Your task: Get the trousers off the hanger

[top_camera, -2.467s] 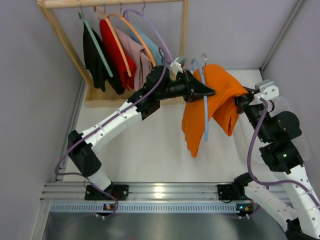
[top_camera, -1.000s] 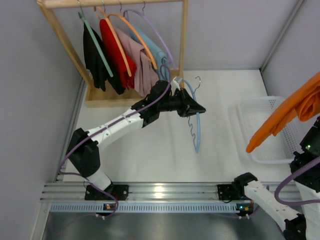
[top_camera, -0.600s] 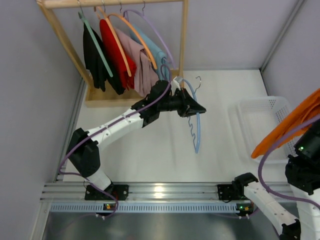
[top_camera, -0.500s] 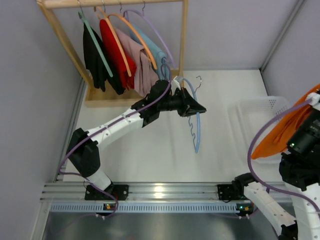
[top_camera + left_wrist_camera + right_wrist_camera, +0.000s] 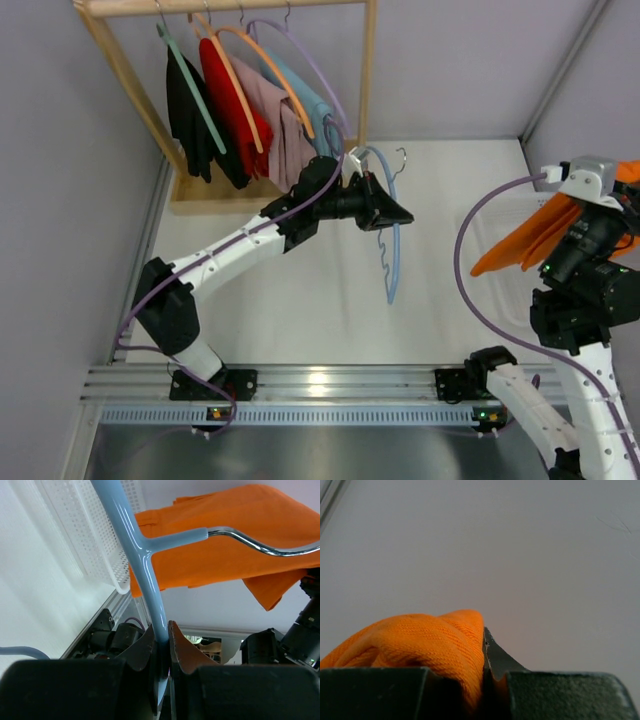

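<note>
The light-blue hanger (image 5: 393, 250) with a silver hook (image 5: 398, 163) hangs bare in the air over the middle of the table. My left gripper (image 5: 398, 213) is shut on its arm; the left wrist view shows the jaws pinching the blue bar (image 5: 145, 575). The orange trousers (image 5: 525, 238) hang off my right gripper (image 5: 625, 195) at the right edge, above the white basket (image 5: 490, 270). In the right wrist view the orange cloth (image 5: 420, 645) is clamped between the jaws. The trousers also show in the left wrist view (image 5: 225, 545).
A wooden rack (image 5: 230, 8) at the back left carries several hangers with black, red, pink and light-blue garments, plus an orange hanger (image 5: 270, 70) and a lavender hanger (image 5: 315, 70). The metal rail (image 5: 320, 390) runs along the near edge.
The trousers have come off the hanger: my right gripper pulled them right and up, then swung them over the basket. The left gripper holds the bare hanger nearly still.
</note>
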You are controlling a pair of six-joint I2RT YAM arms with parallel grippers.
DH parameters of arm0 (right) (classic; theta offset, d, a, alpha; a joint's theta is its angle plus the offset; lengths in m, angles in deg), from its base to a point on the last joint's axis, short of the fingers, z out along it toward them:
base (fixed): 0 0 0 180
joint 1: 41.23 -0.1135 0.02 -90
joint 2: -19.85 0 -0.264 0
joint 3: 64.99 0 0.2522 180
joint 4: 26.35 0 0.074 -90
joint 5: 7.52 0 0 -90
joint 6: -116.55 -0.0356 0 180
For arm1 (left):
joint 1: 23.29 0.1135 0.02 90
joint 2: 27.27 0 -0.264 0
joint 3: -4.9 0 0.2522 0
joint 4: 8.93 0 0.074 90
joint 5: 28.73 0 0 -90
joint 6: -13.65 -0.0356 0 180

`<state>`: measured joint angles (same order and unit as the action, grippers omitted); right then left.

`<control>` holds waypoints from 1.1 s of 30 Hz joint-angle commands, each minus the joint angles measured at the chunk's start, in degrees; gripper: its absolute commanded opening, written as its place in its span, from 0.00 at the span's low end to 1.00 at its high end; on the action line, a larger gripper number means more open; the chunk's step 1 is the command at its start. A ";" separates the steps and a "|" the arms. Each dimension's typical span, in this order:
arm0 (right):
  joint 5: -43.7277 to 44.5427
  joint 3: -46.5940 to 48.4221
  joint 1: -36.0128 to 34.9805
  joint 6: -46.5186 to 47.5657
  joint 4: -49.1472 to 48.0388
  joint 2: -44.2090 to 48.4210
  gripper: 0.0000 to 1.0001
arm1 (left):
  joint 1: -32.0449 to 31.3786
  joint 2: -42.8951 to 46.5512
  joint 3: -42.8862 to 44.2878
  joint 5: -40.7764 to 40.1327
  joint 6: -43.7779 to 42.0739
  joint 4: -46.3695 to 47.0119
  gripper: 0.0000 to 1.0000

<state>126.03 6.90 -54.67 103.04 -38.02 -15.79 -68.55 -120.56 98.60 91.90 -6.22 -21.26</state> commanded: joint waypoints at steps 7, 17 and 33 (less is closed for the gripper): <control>-8.30 -1.00 7.35 3.32 -8.15 -2.24 0.00 | 0.87 5.49 1.97 1.10 -2.54 2.52 0.00; -24.36 1.29 32.48 -14.24 2.92 -7.87 0.00 | 1.57 5.85 1.27 1.53 -2.45 2.61 0.00; -38.28 -5.57 46.57 -19.62 2.14 -21.13 0.00 | 1.84 4.79 1.53 1.71 -2.10 2.61 0.00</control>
<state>90.93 -0.27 -8.72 84.86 -27.20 -36.72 -66.86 -117.63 98.60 92.99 -7.47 -21.48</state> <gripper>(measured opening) 0.089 0.134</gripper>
